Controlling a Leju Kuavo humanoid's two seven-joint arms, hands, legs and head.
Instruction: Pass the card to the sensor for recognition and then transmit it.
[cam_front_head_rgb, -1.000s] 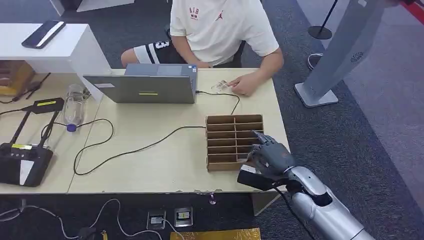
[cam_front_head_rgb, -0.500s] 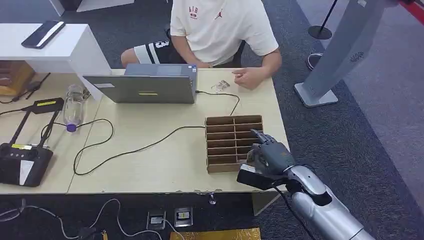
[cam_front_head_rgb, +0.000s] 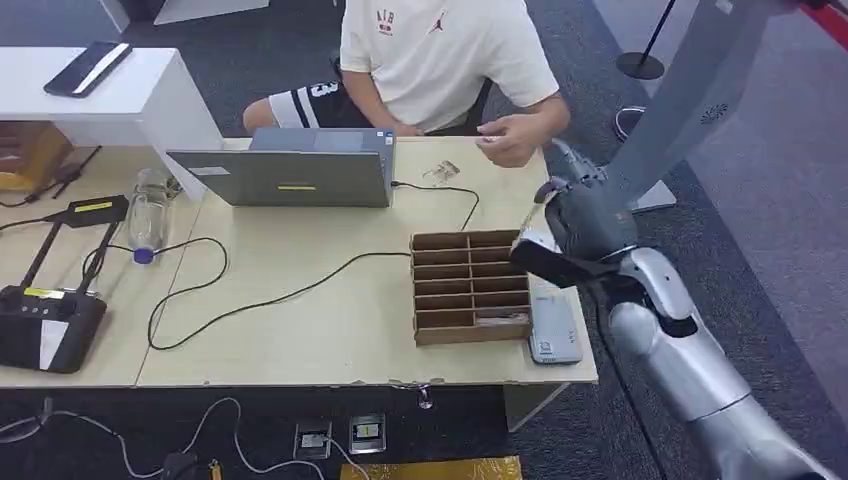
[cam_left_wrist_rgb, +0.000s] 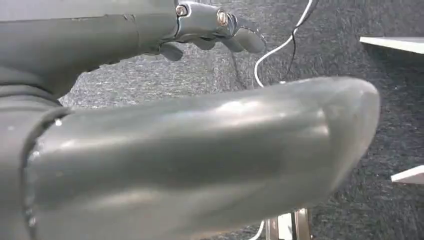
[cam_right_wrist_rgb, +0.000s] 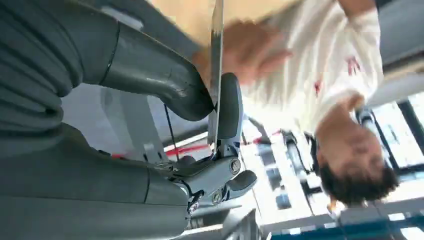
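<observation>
My right hand (cam_front_head_rgb: 585, 215) is raised above the table's right edge, past the far right corner of the cardboard slot box (cam_front_head_rgb: 470, 285). In the right wrist view it pinches a thin card (cam_right_wrist_rgb: 216, 65), seen edge-on, between the thumb (cam_right_wrist_rgb: 160, 82) and a finger (cam_right_wrist_rgb: 230, 107). A white card sensor (cam_front_head_rgb: 553, 330) lies flat on the table just right of the box. The person's hand (cam_front_head_rgb: 510, 140) hovers over the table's far edge, close beyond my right hand. My left hand (cam_left_wrist_rgb: 215, 25) hangs over the carpet and holds nothing.
A laptop (cam_front_head_rgb: 285, 170) stands at the far middle with a black cable (cam_front_head_rgb: 300, 290) running across the table. A bottle (cam_front_head_rgb: 148, 215) and a black device (cam_front_head_rgb: 45, 320) sit at the left. A grey stand (cam_front_head_rgb: 680, 110) rises right of the table.
My right hand rose from the box's near right corner and swung up toward the person, uncovering the white sensor. The person's hand lifted off the table.
</observation>
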